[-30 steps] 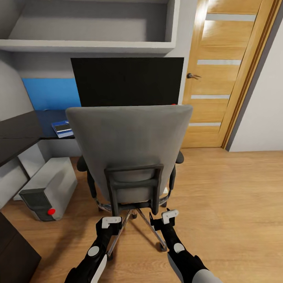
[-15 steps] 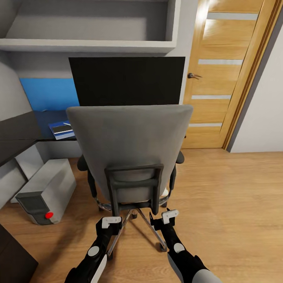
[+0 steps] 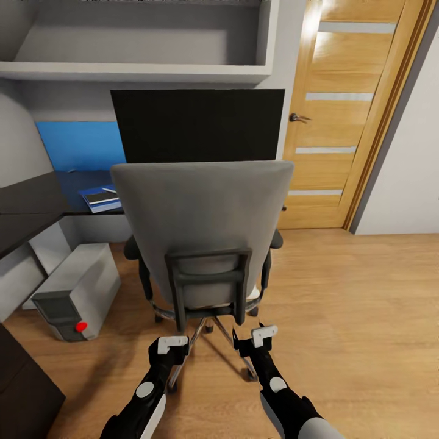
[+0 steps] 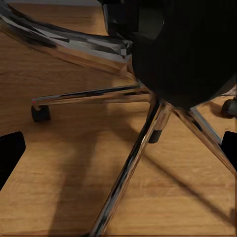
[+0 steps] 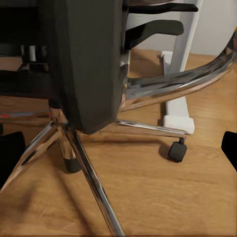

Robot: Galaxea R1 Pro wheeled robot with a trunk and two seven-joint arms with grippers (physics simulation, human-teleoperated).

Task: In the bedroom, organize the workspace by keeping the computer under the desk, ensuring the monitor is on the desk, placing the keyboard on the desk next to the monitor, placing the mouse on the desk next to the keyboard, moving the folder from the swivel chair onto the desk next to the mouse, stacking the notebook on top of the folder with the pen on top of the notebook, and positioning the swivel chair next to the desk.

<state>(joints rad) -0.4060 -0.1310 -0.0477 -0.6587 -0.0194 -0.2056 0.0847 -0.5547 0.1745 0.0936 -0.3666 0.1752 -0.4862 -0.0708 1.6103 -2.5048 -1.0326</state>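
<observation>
facing the back of the swivel chair (image 3: 201, 225), the head view has the grey backrest between the robot and the surface (image 3: 36, 210), so the chair is placed for a shove from behind toward it. the monitor (image 3: 198, 125) stands on the surface behind the chair, hiding whatever lies right in front of it; i cannot see a keyboard or mouse. to the left, the blue folder (image 3: 100, 200) lies on the surface with the dark notebook (image 3: 97, 197) on top, and a thin pale streak on that may be the pen, though it is too small to be sure. the computer (image 3: 76, 289) lies on the wood floor (image 3: 353, 317), near the surface's edge and partly beneath it. the left tool (image 3: 172, 345) and the right tool (image 3: 261, 335) are held low, either side of the chrome base, near the chair but holding nothing; from here i cannot tell how wide either one stands.

moving to the left wrist view, the chrome spokes of the swivel chair (image 4: 133, 148) spread over the floor (image 4: 64, 163), with a dark fingertip (image 4: 10, 158) at one edge and another at the opposite edge, so this tool is spread wide and empty.

turning to the right wrist view, the chair's black underside (image 5: 89, 64) and a castor (image 5: 177, 150) sit ahead, with a white leg (image 5: 177, 74) of the surface beyond. dark fingertips (image 5: 11, 155) show at both edges, well apart: spread wide, gripping nothing. judging by this, the chair is the last thing left to position.
</observation>
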